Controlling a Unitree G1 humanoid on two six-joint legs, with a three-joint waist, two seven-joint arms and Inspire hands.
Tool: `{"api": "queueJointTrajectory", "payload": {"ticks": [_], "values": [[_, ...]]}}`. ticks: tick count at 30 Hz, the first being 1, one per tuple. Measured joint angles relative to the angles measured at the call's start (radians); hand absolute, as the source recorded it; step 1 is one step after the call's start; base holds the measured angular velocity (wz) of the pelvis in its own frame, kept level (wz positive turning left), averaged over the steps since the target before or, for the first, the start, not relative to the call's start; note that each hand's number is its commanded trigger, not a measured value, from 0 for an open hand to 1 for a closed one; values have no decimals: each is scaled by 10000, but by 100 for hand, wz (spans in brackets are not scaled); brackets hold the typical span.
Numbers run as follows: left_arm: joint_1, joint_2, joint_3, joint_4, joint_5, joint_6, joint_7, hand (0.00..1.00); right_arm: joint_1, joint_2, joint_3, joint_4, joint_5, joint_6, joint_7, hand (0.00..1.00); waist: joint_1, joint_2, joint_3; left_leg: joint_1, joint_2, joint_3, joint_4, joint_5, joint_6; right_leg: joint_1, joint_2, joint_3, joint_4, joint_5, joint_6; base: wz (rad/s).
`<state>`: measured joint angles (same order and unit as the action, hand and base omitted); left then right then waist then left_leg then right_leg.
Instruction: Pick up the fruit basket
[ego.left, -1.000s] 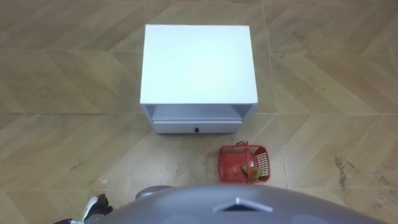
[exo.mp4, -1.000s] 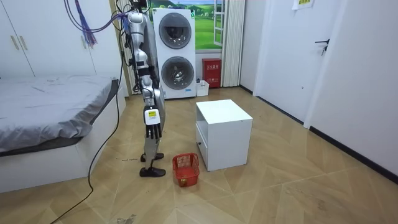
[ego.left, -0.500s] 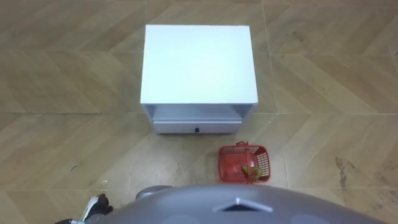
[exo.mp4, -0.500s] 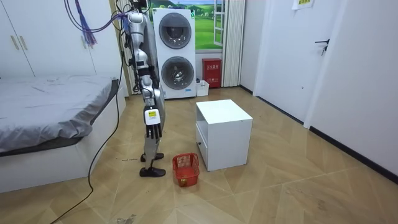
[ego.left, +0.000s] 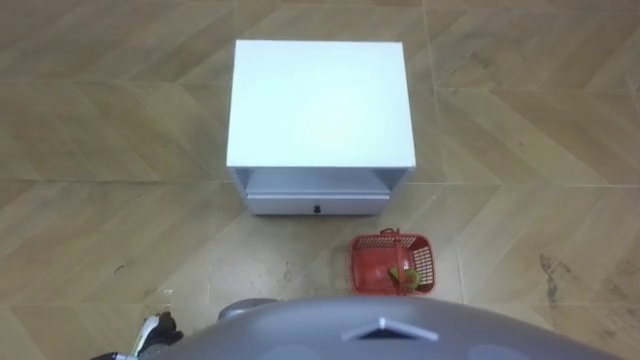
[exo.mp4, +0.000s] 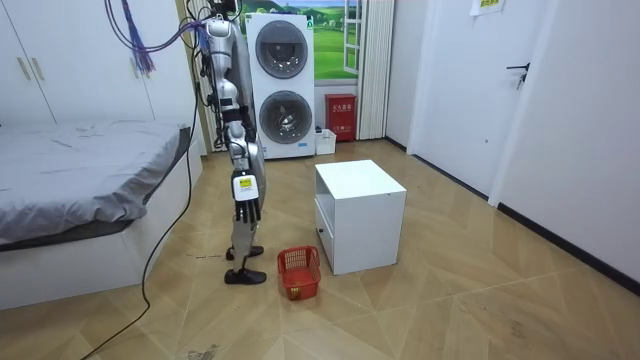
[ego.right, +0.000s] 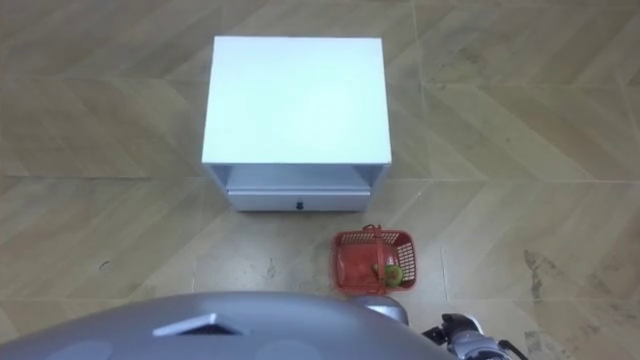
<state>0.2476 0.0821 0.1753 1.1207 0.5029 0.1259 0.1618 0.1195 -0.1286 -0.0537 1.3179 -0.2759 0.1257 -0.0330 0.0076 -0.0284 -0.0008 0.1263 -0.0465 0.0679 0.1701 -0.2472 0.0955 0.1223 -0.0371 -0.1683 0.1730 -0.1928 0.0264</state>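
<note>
Left eye view is showing the fruit basket (ego.left: 392, 264) sitting on the floor (ego.left: 100, 230) at lower right, near the white cabinet (ego.left: 318, 104). Left robot hand (ego.left: 153, 331) and right robot hand (ego.right: 462, 329) are hanging low; open or closed, I cannot tell. A misjudged reach could tip the basket over.

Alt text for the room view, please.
A red basket sits on the wooden floor at the feet of a humanoid robot that stands upright, its right hand hanging by its side. A white cabinet stands close on the room view's right of the basket; a bed is behind the robot.
</note>
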Motion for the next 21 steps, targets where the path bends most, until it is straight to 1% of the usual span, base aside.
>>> {"api": "queueJointTrajectory", "payload": {"ticks": [3,5,8,9,11,13,14,15,16,17,18,19,20,21], "values": [[-17,-7,86,2,2,-2,11,0,46,0,-28,-3,1,58,4,0,-17,-7,-13,-63,-16,-126,75,-1,2,78,-17,-63,11,0,0,12],[-17,2,160,11,2,-7,6,0,51,-4,-123,-2,4,63,3,0,-19,-27,3,-150,-24,-153,179,-3,5,27,-55,-82,52,0,0,9],[-31,12,372,20,3,-30,-5,0,-1,1,-141,-88,92,56,-5,0,1,-17,-1,-414,-18,-143,288,-6,11,-310,-138,-254,350,-20,21,0],[-49,28,390,16,2,-30,-4,0,-10,-2,-188,-156,145,55,-18,0,0,12,-1,-532,-28,-137,359,-14,25,-464,-163,-275,512,-37,29,0],[-80,65,401,24,-17,-30,-3,0,-7,-5,-365,-249,481,60,-120,0,-2,-15,9,-745,-34,-137,540,-25,46,-760,-233,-293,875,-85,28,0],[-192,123,494,56,-193,-73,-9,0,-47,-16,-475,-349,860,59,-215,0,21,-5,22,-1235,-60,17,996,-48,88,-1386,-333,-227,1479,-90,25,-3],[-215,132,562,107,-199,-123,-10,0,-90,-24,-479,-359,935,62,-231,0,20,-32,11,-1430,-149,83,1152,-50,92,-1537,-343,-198,1577,-82,21,-12],[-268,179,586,283,-207,-291,-17,0,-226,-50,-478,-376,1051,66,-239,0,11,-109,-26,-1835,-176,140,1397,-39,114,-1807,-355,-137,1596,-71,22,-15],[-371,246,666,539,-237,-451,-68,0,-476,-59,-512,-383,1099,79,-236,0,9,-66,-69,-2233,-148,264,1480,-9,254,-2113,-364,40,1544,-49,74,-12],[-460,270,816,613,-221,-520,-130,0,-590,-53,-586,-396,1104,82,-235,0,12,18,-66,-2478,-71,425,1585,-53,376,-2314,-387,-3,1792,-123,120,12],[-665,393,976,772,-266,-623,-208,0,-653,-30,-724,-465,1147,76,-255,0,-11,-84,72,-2936,-86,633,1998,-130,495,-2863,-706,-120,3456,-606,165,52],[-785,558,955,774,-347,-680,-234,0,-619,-29,-780,-472,1251,89,-305,0,23,-317,57,-3361,-238,745,2363,-196,602,-3144,-1058,-136,5486,-903,193,67],[-837,647,927,769,-402,-704,-242,0,-647,-35,-782,-473,1316,75,-329,0,89,-441,59,-3582,-344,812,2528,-229,648,-3172,-1245,-98,6356,-934,212,53],[-936,782,913,755,-418,-725,-257,0,-855,-77,-780,-470,1538,32,-409,0,320,-688,33,-4165,-473,955,2941,-305,715,-3102,-1447,123,7511,-915,270,13]]}}
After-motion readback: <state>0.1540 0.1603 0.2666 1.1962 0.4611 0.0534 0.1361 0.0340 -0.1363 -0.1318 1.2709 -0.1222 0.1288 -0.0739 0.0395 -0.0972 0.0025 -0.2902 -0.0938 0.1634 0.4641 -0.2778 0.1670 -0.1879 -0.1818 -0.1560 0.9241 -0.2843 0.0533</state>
